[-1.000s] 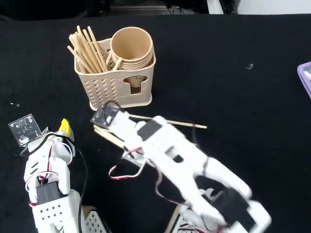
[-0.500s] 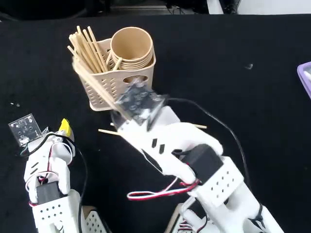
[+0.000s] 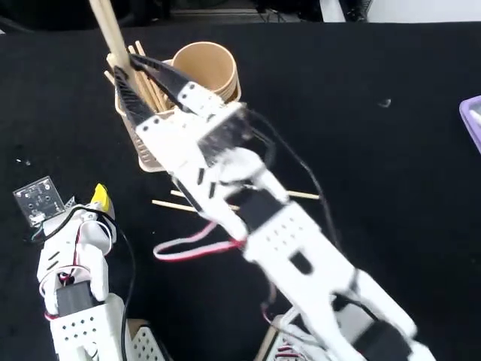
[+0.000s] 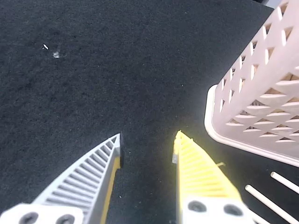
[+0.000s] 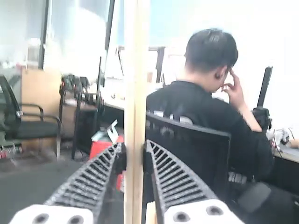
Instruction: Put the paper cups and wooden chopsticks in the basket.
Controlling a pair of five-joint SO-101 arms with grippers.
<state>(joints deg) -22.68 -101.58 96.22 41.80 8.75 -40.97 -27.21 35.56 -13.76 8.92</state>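
A cream slotted basket (image 3: 145, 155) stands at the back left of the black table, holding stacked paper cups (image 3: 204, 65) and several wooden chopsticks (image 3: 143, 69). My right gripper (image 3: 128, 68) hangs over the basket's chopstick side. It is shut on a pair of chopsticks (image 3: 107, 28) held nearly upright, gripped between both fingers (image 5: 134, 149) in the right wrist view. Three loose chopsticks (image 3: 170, 204) lie on the table in front of the basket, partly under the right arm. My left gripper (image 4: 147, 140) is open and empty, low near the basket's corner (image 4: 261, 107).
A purple container edge (image 3: 472, 120) shows at the far right of the table. The right arm stretches diagonally across the table's middle. The left arm (image 3: 71, 278) rests at the front left. Bare black cloth lies to the right and behind.
The right arm lifted the pair of chopsticks off the table and swung it up over the basket, turning it nearly upright. The left arm has not moved.
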